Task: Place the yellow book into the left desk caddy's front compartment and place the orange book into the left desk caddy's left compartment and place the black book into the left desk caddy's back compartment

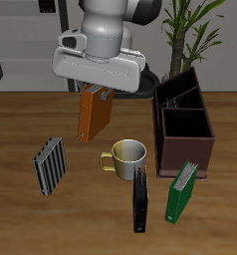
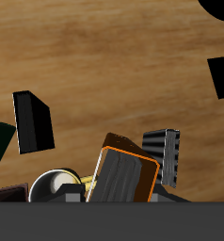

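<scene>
While the orange book (image 1: 93, 118) hangs aloft: the step in hand reads as the second placement, carrying this book to the left desk caddy's left compartment.
Gripper (image 1: 97, 93): fingers pinched on the orange book's upper edge; the book hangs upright, clear of the tabletop, over its middle back part.
Orange book, wrist view (image 2: 123, 174): close under the camera, upper edge facing up, wood grain far beneath it.
Left desk caddy (image 1: 178, 92): toward a back corner of the tabletop, dividers visible inside; well apart from the held book. I take it to be the one dark box with several compartments.
Same caddy's front part: showing one wide compartment.
Black book (image 1: 140, 199): standing near the tabletop's front edge, beside the mug (image 1: 125, 156); not yet handled, by the look of it.
Yellow book: I cannot pick it out in either view; whether it sits in the caddy cannot be told.
Striped book (image 1: 51, 164) and green book (image 1: 182, 189): no part of the task.
Next move: likely a sideways carry over the caddy's rim, keeping the book upright, then lining its thin edge with the narrow left slot before lowering.
</scene>
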Tool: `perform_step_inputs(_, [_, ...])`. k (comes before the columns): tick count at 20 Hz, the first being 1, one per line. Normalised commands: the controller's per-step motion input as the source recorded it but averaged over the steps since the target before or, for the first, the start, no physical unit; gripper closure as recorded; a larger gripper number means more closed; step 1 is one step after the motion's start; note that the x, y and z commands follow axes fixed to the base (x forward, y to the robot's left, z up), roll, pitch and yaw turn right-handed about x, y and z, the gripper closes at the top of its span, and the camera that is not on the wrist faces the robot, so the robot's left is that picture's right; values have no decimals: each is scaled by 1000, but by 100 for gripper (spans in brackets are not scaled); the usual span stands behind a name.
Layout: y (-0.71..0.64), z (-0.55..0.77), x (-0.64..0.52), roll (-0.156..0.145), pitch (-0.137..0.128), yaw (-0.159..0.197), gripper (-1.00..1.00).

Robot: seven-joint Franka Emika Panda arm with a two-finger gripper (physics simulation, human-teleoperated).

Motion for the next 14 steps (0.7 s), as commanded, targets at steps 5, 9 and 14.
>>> perform_step_inputs(5, [396, 269, -400, -11, -24, 69, 100])
perform_step_inputs(9, [355, -163, -439, -37, 55, -28, 100])
perform_step_inputs(14, [373, -144, -467, -7, 9, 52, 100])
